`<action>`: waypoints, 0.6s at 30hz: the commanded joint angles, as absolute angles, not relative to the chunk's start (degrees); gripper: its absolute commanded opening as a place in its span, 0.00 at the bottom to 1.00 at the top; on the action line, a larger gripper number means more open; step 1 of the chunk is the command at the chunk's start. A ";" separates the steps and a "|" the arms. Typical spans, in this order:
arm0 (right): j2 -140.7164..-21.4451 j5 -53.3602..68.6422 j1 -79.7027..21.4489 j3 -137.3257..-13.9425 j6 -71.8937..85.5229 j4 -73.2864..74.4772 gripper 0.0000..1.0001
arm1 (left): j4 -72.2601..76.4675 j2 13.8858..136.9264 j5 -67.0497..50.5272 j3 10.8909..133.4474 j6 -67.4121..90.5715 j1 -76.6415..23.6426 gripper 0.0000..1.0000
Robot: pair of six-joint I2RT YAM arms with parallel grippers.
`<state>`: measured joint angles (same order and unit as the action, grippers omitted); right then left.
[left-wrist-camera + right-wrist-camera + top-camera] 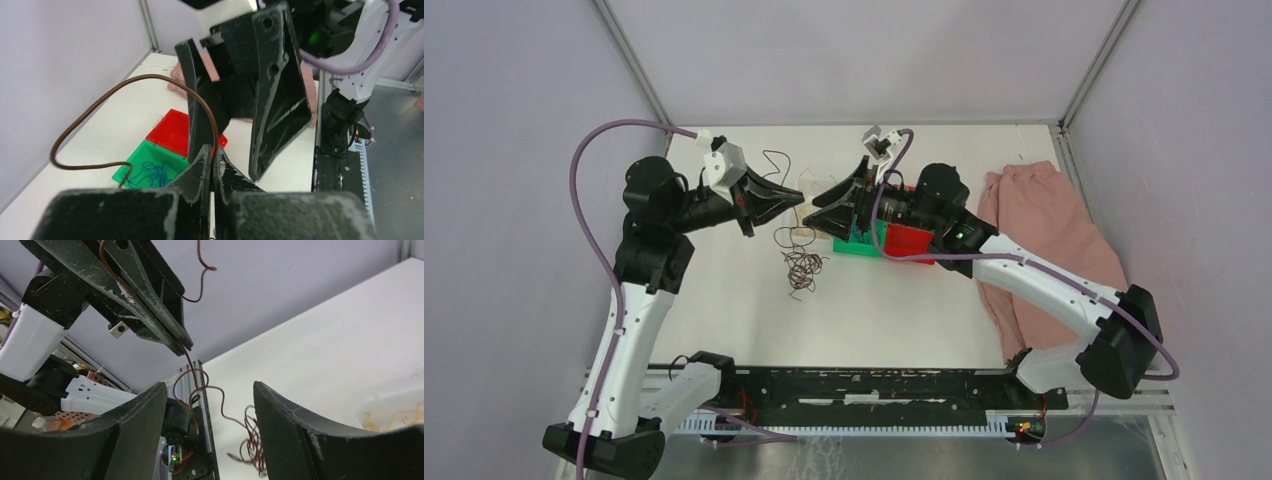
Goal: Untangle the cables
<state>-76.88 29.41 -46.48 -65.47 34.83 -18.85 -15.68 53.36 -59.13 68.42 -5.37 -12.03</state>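
Note:
My left gripper point(794, 197) is shut on a dark brown cable point(125, 85) and holds it raised above the table; the jaws pinch it at the tips point(212, 155). The strand hangs down to a tangle of brown cables point(802, 268) on the white table. My right gripper point(816, 208) is open and empty, tips facing the left gripper's tips, close but apart. In the right wrist view the hanging strand point(192, 375) and the tangle point(252, 440) show between its open fingers point(210, 400). Blue cables point(150, 175) lie in a green bin. Yellow-tan cables point(395, 417) lie in a pale tray.
A green bin point(856, 245) and a red bin point(911, 240) stand side by side under the right arm. A pink cloth point(1044, 240) lies at the table's right edge. The pale tray point(807, 228) sits below the gripper tips. Grey walls close the back and sides.

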 commanded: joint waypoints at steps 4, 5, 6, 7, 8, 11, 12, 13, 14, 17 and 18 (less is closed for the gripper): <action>-81.98 35.64 -50.42 -71.59 35.78 -31.49 0.63 | -7.23 54.39 -62.27 71.48 5.56 -12.24 0.03; -82.33 35.51 -50.74 -71.57 36.10 -31.73 0.62 | -6.79 54.56 -62.23 71.71 6.02 -12.22 0.03; -82.55 35.15 -50.97 -71.29 36.31 -32.16 0.61 | -6.67 54.73 -62.28 72.09 6.26 -12.22 0.03; -82.72 34.66 -51.24 -70.90 36.59 -32.76 0.60 | -6.63 54.87 -62.49 72.53 6.46 -12.22 0.03; -82.93 34.23 -51.42 -70.43 36.91 -33.57 0.59 | -6.66 55.13 -62.49 73.00 6.56 -12.25 0.03; -84.09 33.43 -52.00 -69.82 38.27 -34.70 0.57 | -6.53 55.66 -62.50 74.45 6.79 -12.22 0.03; -84.75 33.51 -52.08 -69.92 38.83 -34.85 0.56 | -6.58 55.78 -62.61 75.05 6.93 -12.22 0.03; -85.33 33.72 -52.19 -69.92 39.47 -34.93 0.56 | -6.43 55.93 -62.70 75.53 7.15 -12.28 0.03; -85.81 33.76 -52.21 -69.88 39.86 -35.03 0.55 | -5.78 56.17 -62.89 75.92 7.86 -12.23 0.03; -87.17 34.34 -52.36 -69.46 41.14 -35.30 0.55 | -3.72 56.73 -63.23 77.19 10.59 -12.22 0.03; -87.70 34.39 -52.37 -69.22 41.52 -35.28 0.55 | -2.83 56.91 -63.35 77.60 11.74 -12.26 0.03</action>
<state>-86.02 33.01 -52.01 -68.45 38.70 -31.11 -8.23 56.51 -61.56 74.19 5.63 -12.03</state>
